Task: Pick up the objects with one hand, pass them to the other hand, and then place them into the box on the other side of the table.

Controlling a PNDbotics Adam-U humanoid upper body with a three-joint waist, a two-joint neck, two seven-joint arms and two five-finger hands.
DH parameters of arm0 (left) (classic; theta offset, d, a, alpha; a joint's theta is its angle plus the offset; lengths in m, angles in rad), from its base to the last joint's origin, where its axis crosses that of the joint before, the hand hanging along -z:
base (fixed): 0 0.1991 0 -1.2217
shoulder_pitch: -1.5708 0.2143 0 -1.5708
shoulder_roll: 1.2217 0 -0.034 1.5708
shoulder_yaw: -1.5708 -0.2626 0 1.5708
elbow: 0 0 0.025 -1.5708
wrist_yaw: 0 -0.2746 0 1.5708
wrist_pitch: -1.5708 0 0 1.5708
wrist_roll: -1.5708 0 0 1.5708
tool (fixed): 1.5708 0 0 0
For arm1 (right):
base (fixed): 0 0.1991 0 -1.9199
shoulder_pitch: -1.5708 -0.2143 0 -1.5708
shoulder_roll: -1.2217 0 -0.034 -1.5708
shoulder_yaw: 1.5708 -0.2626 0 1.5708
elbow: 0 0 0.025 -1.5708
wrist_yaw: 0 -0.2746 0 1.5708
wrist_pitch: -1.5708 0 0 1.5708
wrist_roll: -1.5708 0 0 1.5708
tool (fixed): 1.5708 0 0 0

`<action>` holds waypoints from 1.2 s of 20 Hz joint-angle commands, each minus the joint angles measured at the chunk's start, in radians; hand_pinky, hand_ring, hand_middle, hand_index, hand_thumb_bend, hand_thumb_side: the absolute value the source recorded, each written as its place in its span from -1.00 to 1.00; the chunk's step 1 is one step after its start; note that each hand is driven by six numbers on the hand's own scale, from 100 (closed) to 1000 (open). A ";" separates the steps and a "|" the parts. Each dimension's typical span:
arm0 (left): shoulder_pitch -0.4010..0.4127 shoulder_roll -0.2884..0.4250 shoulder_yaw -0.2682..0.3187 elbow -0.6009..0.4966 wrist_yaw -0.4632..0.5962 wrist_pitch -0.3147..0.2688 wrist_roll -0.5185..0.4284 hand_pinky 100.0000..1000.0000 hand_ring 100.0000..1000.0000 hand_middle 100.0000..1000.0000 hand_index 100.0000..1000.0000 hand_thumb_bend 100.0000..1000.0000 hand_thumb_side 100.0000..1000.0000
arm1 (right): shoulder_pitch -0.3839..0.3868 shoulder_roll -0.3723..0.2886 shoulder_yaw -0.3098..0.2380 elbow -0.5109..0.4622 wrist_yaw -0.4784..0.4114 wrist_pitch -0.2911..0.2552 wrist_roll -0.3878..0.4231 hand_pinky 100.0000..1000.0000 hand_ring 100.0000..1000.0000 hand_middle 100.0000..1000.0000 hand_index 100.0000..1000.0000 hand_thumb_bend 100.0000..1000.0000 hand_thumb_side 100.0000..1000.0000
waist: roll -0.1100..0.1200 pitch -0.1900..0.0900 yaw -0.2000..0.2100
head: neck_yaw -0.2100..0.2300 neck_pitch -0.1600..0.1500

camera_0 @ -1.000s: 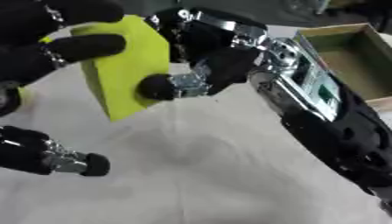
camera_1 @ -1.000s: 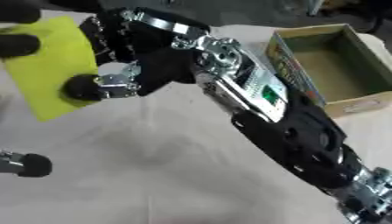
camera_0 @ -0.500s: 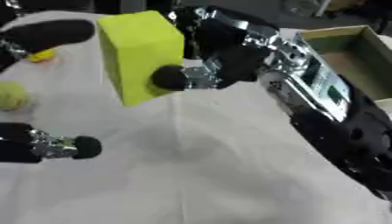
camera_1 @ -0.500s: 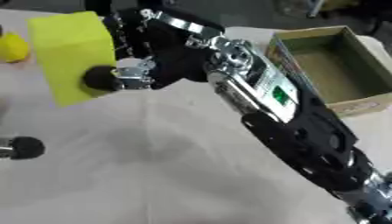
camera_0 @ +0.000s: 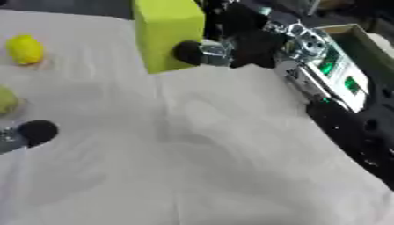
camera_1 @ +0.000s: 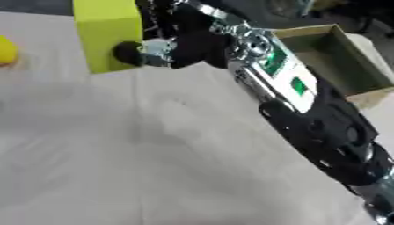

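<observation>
A yellow-green block (camera_0: pixel 168 33) is held up over the table by the right hand (camera_0: pixel 235 44).

The block is pinched by the right hand, a black fingertip (camera_0: pixel 187 52) pressed on its near face while the rest of the hand is wrapped behind it. The table (camera_0: pixel 215 167) below is covered by a pale, creased cloth. Well to the left of the hand, a yellow fruit-like object (camera_0: pixel 24 49) lies on the cloth, and a greenish object (camera_0: pixel 6 100) is cut off at the left edge. Just right of the hand, an open cardboard box (camera_1: pixel 338 61) stands at the table's far right. Only one black fingertip of the left hand (camera_0: pixel 34 132) shows, low at the left; whether that hand is open cannot be told. Beyond the table, the room is dark and blurred.
</observation>
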 commanded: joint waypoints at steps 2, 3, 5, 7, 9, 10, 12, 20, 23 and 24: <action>0.044 0.046 0.077 -0.014 0.009 0.063 0.025 0.14 0.32 0.42 0.56 0.33 -0.47 | -0.017 -0.065 -0.066 0.037 0.021 0.001 -0.073 0.79 0.54 -0.27 -0.20 -0.41 -0.85 | 0.000 -0.004 -0.002 | -0.042 0.006; 0.060 0.048 0.097 -0.014 0.012 0.086 0.033 0.14 0.33 0.42 0.56 0.32 -0.48 | -0.020 -0.074 -0.076 0.057 0.029 0.001 -0.088 0.78 0.54 -0.27 -0.19 -0.42 -0.85 | 0.001 -0.005 -0.002 | -0.045 0.006; 0.094 0.055 0.140 -0.014 0.018 0.138 0.048 0.14 0.33 0.43 0.56 0.31 -0.48 | -0.027 -0.093 -0.092 0.108 0.045 0.000 -0.113 0.78 0.54 -0.26 -0.19 -0.41 -0.85 | 0.002 -0.005 -0.002 | -0.046 0.005; 0.124 0.064 0.179 -0.014 0.024 0.187 0.060 0.16 0.34 0.44 0.57 0.30 -0.48 | -0.036 -0.114 -0.102 0.166 0.061 -0.001 -0.136 0.79 0.53 -0.26 -0.18 -0.41 -0.85 | 0.005 -0.005 -0.001 | -0.045 0.002; 0.151 0.071 0.214 -0.013 0.019 0.225 0.069 0.16 0.35 0.44 0.57 0.30 -0.48 | -0.047 -0.130 -0.111 0.221 0.075 -0.002 -0.158 0.79 0.52 -0.26 -0.18 -0.40 -0.86 | 0.009 -0.006 -0.001 | -0.044 -0.004; 0.165 0.071 0.231 -0.012 0.015 0.243 0.075 0.16 0.35 0.44 0.57 0.30 -0.48 | -0.054 -0.134 -0.119 0.248 0.084 -0.005 -0.169 0.79 0.52 -0.26 -0.18 -0.40 -0.86 | 0.011 -0.005 -0.001 | -0.043 -0.007; 0.193 0.068 0.260 -0.007 0.006 0.272 0.090 0.16 0.34 0.44 0.57 0.28 -0.47 | -0.070 -0.141 -0.133 0.300 0.104 -0.008 -0.191 0.79 0.51 -0.26 -0.18 -0.40 -0.87 | 0.016 -0.005 -0.001 | -0.041 -0.008; 0.257 0.046 0.336 0.077 0.076 0.381 0.122 0.08 0.31 0.44 0.59 0.16 -0.39 | -0.106 -0.197 -0.146 0.479 0.247 0.023 -0.208 0.82 0.50 -0.26 -0.18 -0.37 -0.87 | 0.032 -0.012 -0.002 | -0.023 -0.005; 0.273 0.052 0.352 0.108 0.166 0.419 0.118 0.07 0.35 0.53 0.66 0.09 -0.33 | -0.101 -0.224 -0.154 0.540 0.324 0.038 -0.188 0.84 0.50 -0.25 -0.16 -0.33 -0.88 | 0.033 -0.015 0.000 | -0.020 -0.006; 0.278 0.054 0.356 0.118 0.190 0.431 0.111 0.06 0.34 0.53 0.66 0.07 -0.31 | -0.095 -0.232 -0.158 0.557 0.349 0.039 -0.178 0.85 0.50 -0.25 -0.15 -0.32 -0.88 | 0.033 -0.016 0.000 | -0.019 -0.006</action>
